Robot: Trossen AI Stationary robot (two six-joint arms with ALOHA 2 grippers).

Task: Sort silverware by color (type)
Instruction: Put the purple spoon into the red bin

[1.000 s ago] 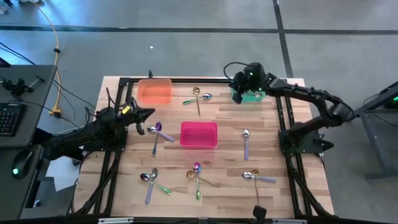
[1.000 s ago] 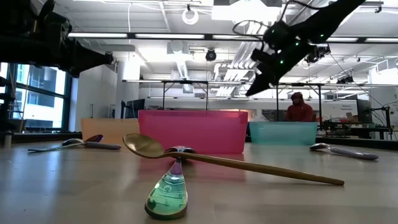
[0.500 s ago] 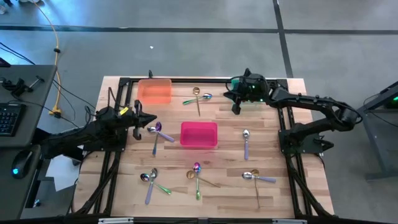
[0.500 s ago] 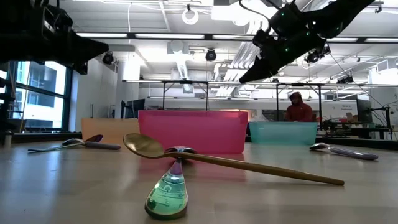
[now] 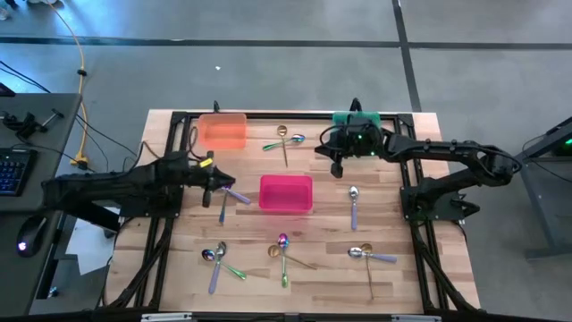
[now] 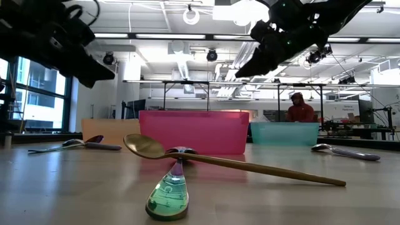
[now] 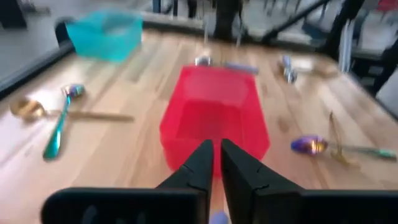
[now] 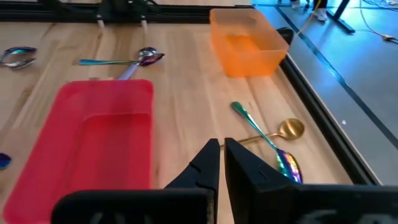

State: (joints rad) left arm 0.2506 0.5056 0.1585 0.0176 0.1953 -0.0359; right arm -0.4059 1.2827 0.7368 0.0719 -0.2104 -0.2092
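Spoons lie on the wooden table in scattered pairs. A lilac-handled spoon and a purple one lie just under my left gripper, which hovers above them, shut, pointing at the pink bin. My right gripper is shut and hangs in the air between the teal bin and the pink bin. Its wrist view shows a gold spoon crossed with a green-handled iridescent spoon. Closest in the low view, a gold spoon rests across a green-handled spoon.
An orange bin stands at the far left and the teal bin at the far right. A lilac-handled silver spoon lies right of the pink bin. More spoon clusters lie along the near edge. A person sits beyond the table.
My right gripper has left its place over the teal bin, moving toward the table's left and near edge, out over bare wood. My left gripper has moved right toward the pink bin and tipped downward, now standing over the lilac and purple spoons.
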